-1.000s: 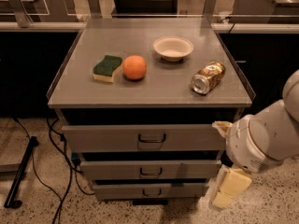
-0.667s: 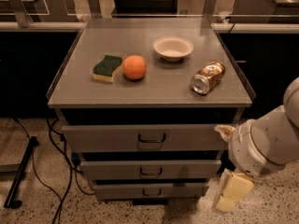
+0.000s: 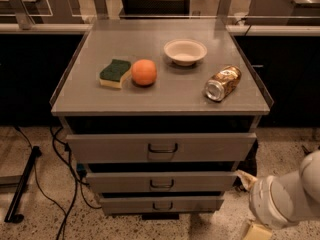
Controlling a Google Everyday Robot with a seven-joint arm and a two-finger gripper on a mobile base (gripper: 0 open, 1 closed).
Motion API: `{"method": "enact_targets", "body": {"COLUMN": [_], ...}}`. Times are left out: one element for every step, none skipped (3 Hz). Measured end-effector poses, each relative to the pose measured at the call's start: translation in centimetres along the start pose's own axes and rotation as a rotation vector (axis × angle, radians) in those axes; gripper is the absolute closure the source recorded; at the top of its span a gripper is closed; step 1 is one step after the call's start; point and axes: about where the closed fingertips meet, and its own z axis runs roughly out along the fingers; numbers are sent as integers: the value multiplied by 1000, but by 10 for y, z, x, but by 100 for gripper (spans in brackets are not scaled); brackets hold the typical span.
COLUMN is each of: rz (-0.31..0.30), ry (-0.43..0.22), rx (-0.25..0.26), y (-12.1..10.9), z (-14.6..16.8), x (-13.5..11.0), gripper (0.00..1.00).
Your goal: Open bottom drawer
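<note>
A grey metal cabinet (image 3: 165,95) fills the middle of the camera view, with three drawer fronts stacked below its flat top. At the cabinet's lower right corner, near the floor, stands the robot's bulky white arm (image 3: 287,200). The widest front (image 3: 115,147) sits just under the top and the mid-width front (image 3: 120,182) below that. The bottom drawer (image 3: 125,204) is lowest, next to the floor, its front set back beneath the other two and its small dark loop handle (image 3: 162,205) at centre. On the cabinet's top lie a pale bowl (image 3: 185,51) at the back, a crumpled can (image 3: 223,83) on its side at right, and a green sponge (image 3: 115,73) touching an orange (image 3: 144,72) at left. The gripper (image 3: 257,231) hangs below the arm, right of the bottom drawer and apart from it; it is open and holds nothing.
</note>
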Motion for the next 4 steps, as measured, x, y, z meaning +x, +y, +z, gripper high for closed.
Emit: {"method": "enact_targets", "body": {"rz": [21,21,4,-8], "ry": [-75,-75,-65,-73], "rx": [-26,-26,-32,-49], "y": [9,9,13,19], "z": [89,89,110,150], "x": [36,36,41,48], "gripper": [0,0,0,0]}}
